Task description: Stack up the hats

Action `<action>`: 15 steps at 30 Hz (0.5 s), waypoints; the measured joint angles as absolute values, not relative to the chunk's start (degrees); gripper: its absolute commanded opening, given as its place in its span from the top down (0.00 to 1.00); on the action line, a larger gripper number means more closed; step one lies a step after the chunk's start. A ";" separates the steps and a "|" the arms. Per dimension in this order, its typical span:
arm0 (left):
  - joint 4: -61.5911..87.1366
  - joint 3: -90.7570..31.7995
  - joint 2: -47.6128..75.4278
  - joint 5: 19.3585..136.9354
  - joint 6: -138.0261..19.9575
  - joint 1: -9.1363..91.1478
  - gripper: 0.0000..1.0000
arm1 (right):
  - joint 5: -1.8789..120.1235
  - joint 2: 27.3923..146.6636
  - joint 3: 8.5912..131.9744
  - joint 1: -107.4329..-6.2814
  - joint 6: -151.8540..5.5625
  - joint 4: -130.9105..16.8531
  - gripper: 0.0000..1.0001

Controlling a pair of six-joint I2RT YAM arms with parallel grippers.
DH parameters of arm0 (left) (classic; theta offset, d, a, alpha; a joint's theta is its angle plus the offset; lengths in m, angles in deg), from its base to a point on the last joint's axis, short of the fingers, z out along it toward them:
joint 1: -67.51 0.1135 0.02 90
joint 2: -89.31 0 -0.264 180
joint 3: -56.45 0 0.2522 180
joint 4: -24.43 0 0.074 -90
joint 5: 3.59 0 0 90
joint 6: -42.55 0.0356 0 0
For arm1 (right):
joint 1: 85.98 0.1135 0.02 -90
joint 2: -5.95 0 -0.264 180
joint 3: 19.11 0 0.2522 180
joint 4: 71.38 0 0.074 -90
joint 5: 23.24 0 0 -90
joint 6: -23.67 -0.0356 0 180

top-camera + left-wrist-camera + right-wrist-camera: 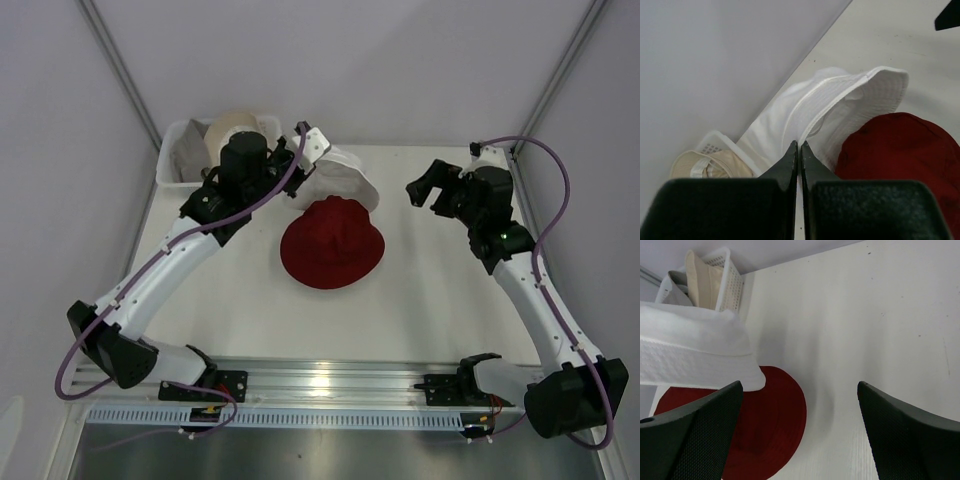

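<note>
The dark red hat [332,247] lies flat mid-table; it also shows in the left wrist view [900,155] and the right wrist view [765,430]. My left gripper [306,183] is shut on the brim of the white hat [347,177] and holds it lifted just over the red hat's far edge. The pinch shows in the left wrist view, where the gripper [800,145] is shut on the white hat [840,105]. The beige hat [236,127] sits in the basket. A grey piece of fabric [673,283] lies beside it. My right gripper [421,190] is open and empty, right of the hats.
The white mesh basket [172,168] stands at the table's far left corner, right behind my left wrist. Frame posts rise at both far corners. Bare table lies right of the red hat, under my right gripper [799,385].
</note>
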State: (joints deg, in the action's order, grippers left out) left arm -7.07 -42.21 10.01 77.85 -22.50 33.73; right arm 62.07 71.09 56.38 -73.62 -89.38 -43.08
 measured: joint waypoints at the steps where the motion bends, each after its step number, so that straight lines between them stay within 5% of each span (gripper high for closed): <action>1: -7.79 -42.19 10.46 78.59 -21.76 32.89 0.99 | 61.64 71.09 56.25 -73.62 -89.75 -43.06 0.00; 15: -21.58 -38.19 16.78 83.56 -20.10 20.68 0.99 | 56.15 75.05 54.33 -73.65 -99.78 -46.18 0.01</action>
State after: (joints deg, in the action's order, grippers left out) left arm -21.58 -38.19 16.78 83.56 -20.10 20.68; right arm 56.15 75.05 54.33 -73.65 -99.78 -46.18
